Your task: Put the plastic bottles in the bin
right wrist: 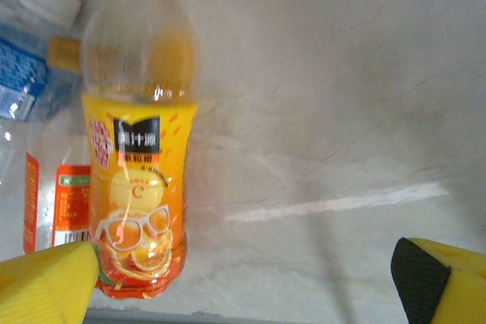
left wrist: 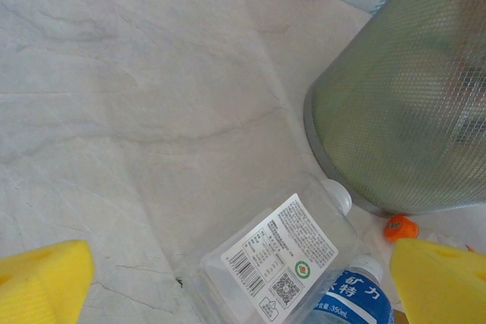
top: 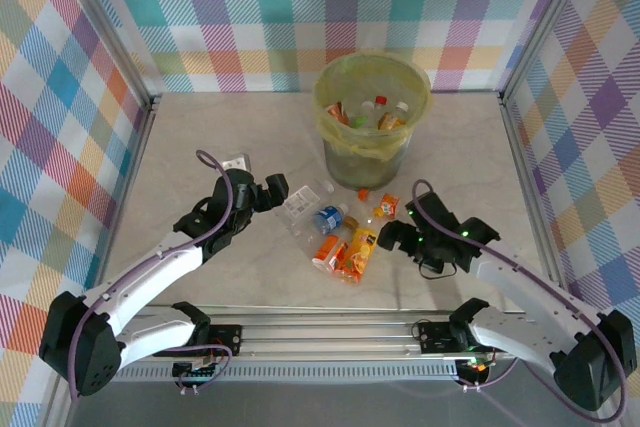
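The bin stands at the back centre, lined with a yellowish bag and holding several plastic bottles. More bottles lie on the table in front of it: a clear one with a white label, a blue-labelled one, an orange-labelled juice bottle, a red-orange one and a small orange one. My left gripper hangs open just left of the clear bottle. The right gripper is open beside the juice bottle, with bare table between its pads.
The small orange bottle's cap lies by the bin's foot. Checked walls enclose the table on three sides, with metal posts at the corners. An aluminium rail runs along the near edge.
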Robot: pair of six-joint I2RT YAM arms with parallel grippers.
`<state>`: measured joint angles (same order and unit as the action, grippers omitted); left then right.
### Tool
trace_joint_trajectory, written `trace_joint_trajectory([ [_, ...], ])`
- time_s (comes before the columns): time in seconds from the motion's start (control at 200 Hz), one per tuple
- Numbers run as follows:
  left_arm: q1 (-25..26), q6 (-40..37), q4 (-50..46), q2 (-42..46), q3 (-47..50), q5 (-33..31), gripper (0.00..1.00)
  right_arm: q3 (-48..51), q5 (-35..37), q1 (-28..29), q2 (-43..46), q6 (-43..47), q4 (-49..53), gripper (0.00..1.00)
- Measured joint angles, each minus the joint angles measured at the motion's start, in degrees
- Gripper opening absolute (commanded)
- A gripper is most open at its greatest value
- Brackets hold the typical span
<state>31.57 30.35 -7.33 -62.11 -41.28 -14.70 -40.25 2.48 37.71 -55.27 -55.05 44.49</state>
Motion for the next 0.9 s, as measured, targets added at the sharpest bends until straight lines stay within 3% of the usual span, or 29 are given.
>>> trace_joint_trajectory([
  [0.21,0.0,0.09,0.02,-0.31,0.0,0.37,1.0,0.17,-0.2,5.53,-6.4,-4.42,-5.9,1.0],
  [0.585,0.0,0.09,0.02,-0.31,0.0,0.31,1.0,-2.45,-1.57,5.88,-15.39,-4.44,-12.57,0.88],
  [0.9,0.0,0.09,0.02,-0.31,0.0,0.31,1.0,-4.44,-1.64,5.88,-20.48,-4.04,-14.99,0.85],
])
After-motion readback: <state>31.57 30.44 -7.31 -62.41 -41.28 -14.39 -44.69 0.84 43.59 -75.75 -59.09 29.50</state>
